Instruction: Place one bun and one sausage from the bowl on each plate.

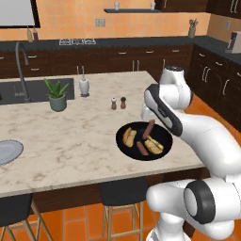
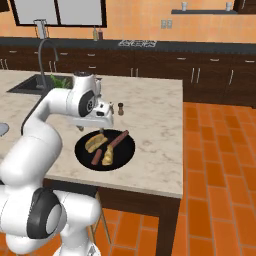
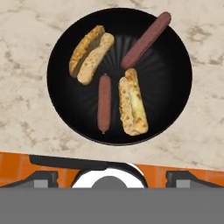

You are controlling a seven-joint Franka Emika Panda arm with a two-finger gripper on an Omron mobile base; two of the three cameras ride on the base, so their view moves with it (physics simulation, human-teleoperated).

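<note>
Above the bowl, the hand's grip is hidden by its own arm.

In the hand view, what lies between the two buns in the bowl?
The shorter sausage lies between the left bun and the right bun, apart from both, on the black bowl.

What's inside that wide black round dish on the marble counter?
The black round dish holds two golden split buns and two reddish-brown sausages, the longer one resting up on the rim. Whatever lies beneath them is covered.
</note>
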